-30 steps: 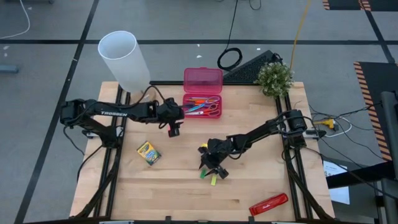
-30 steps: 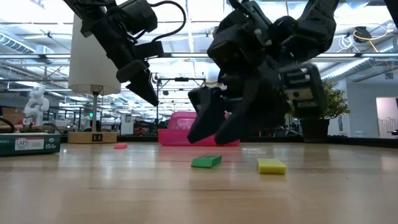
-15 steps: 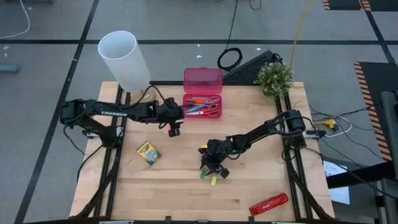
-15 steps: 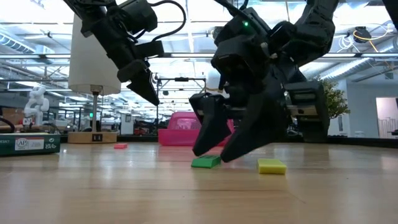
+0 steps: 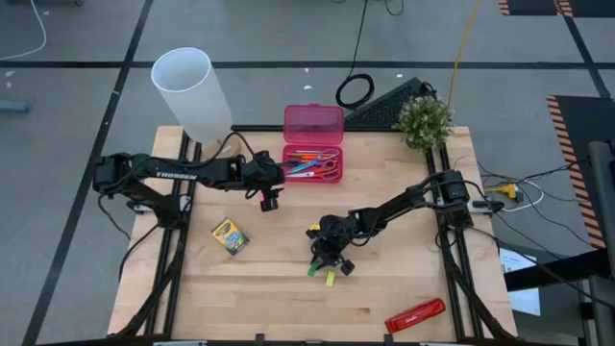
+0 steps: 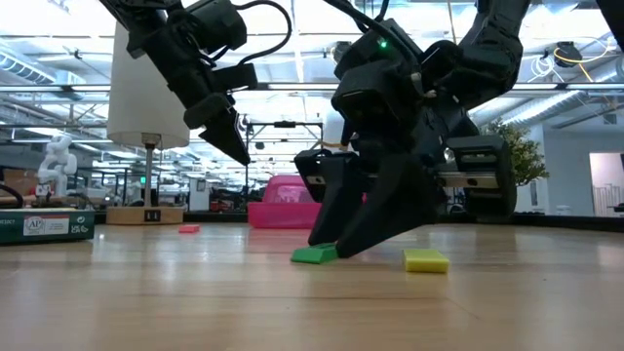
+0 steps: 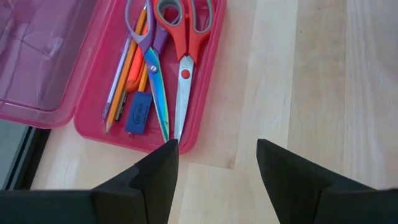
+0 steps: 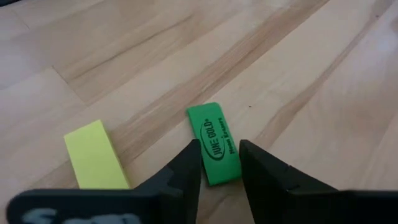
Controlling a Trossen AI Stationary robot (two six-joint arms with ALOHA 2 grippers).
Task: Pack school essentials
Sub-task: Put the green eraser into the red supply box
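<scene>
A green eraser (image 8: 214, 143) and a yellow eraser (image 8: 95, 155) lie flat on the wooden table, near its middle. My right gripper (image 5: 323, 259) is down at the table, its fingers closed on the green eraser (image 6: 314, 254). My left gripper (image 5: 269, 200) hangs open above the table, just in front of the open pink case (image 7: 93, 127). The case holds red-handled scissors (image 7: 186, 37), purple-blue scissors (image 7: 152, 62), pencils (image 7: 124, 74) and a blue eraser (image 7: 138, 113). A yellow-green crayon box (image 5: 229, 235) lies flat at the left. My right gripper pinches the green eraser between its two fingers, by the long sides at the end nearest the wrist camera (image 8: 221, 177). The fingers (image 6: 366, 229) slant down from above and run along the eraser. The eraser lies flat on the table.
A long red bar (image 5: 415, 314) lies near the front right corner. A white cylinder (image 5: 192, 91) stands at the far left, a small plant (image 5: 424, 120) at the far right. A small pink piece (image 6: 189, 229) lies far back on the table.
My right gripper has come down onto the table and its fingers have drawn together around the green eraser, which has slid a little along the table. The yellow eraser has stayed where it was.
</scene>
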